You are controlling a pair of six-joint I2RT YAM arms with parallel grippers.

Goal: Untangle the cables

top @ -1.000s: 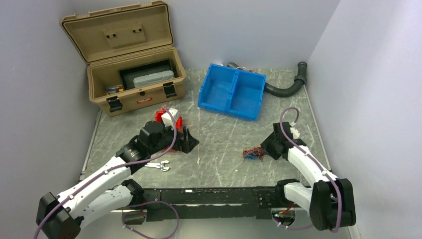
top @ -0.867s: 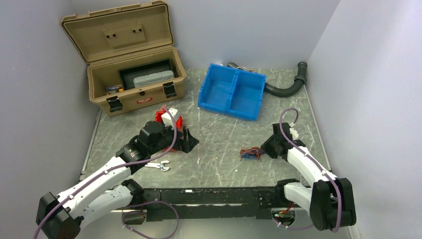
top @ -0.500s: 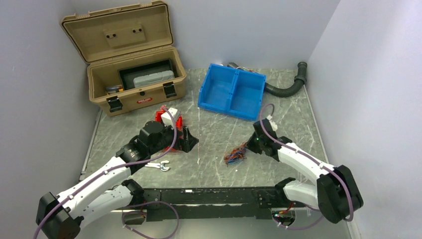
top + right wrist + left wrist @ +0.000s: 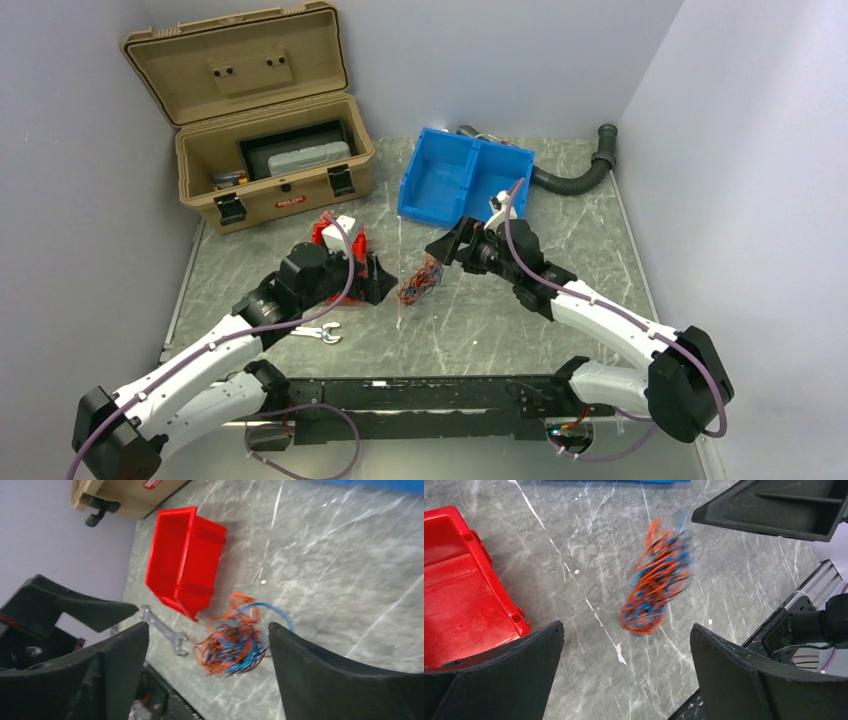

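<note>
Right wrist view: the right jaws stood apart and gripped nothing, with the cables (image 4: 232, 647) a blurred orange-and-blue knot over the table (image 4: 350, 580) just beyond them. Left jaws gaped wide, empty, beside the red bin (image 4: 459, 580).

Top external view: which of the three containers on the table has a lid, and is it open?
The tan case at the far left, its hinged lid raised. The blue bin and the red bin are lidless, open-topped trays.
</note>
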